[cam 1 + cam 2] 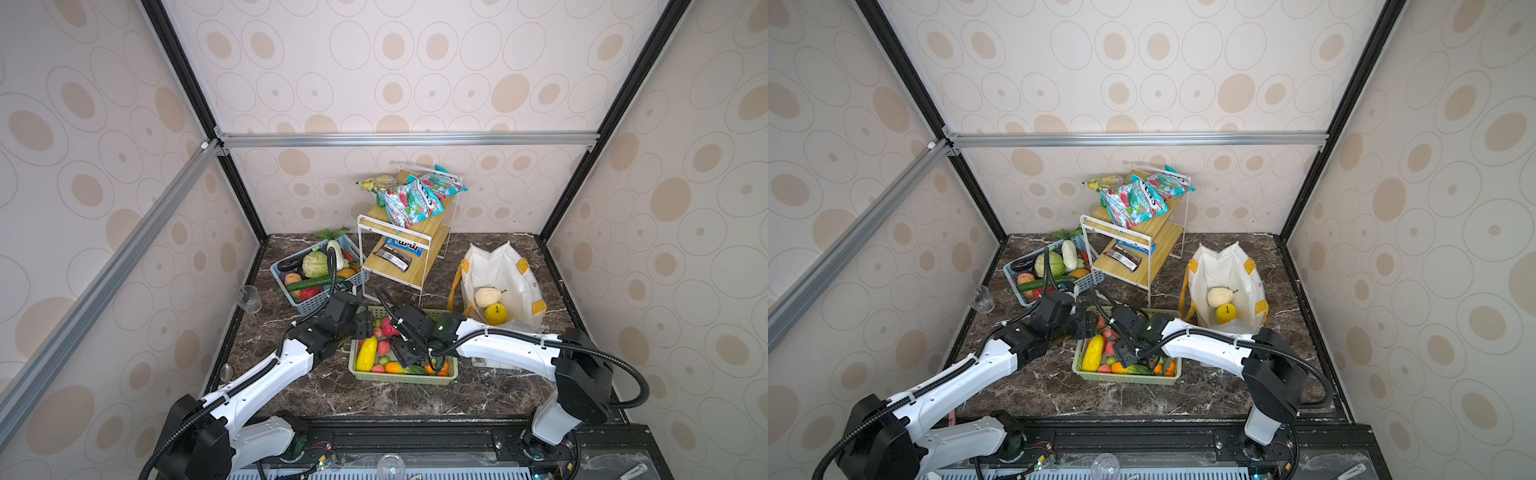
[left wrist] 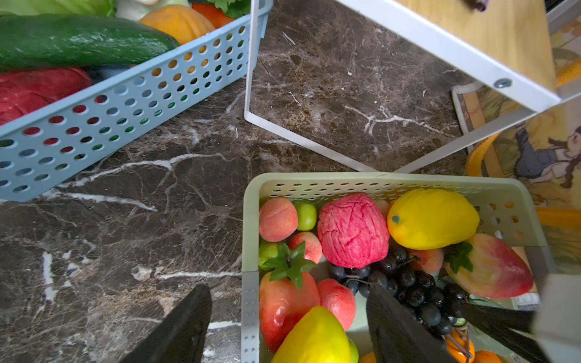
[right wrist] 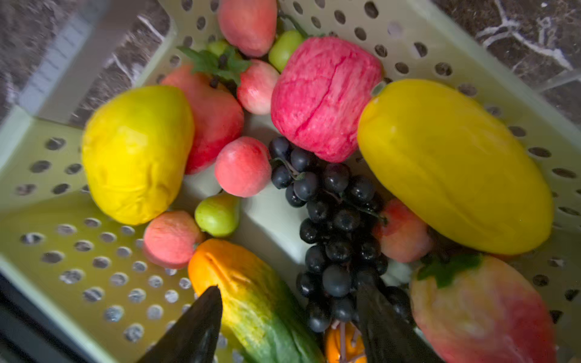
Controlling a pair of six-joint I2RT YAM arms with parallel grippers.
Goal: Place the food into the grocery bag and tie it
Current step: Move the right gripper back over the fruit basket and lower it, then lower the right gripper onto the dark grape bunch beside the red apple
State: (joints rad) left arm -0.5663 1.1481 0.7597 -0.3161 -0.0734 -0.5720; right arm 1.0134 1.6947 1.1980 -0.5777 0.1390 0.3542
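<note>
Right wrist view looks down into the green basket of toy fruit. The right end effector hangs there with its fingers spread wide, clamping nothing. An orange-and-green fruit and the dark grapes lie between and below them. Left wrist view shows the left end effector equally wide and empty, straddling the basket's wall: one finger is over the table, its mate above the grapes. In both top views the grocery bag stands open on the table just right of the basket. A pale pear and a yellow fruit lie inside it.
</note>
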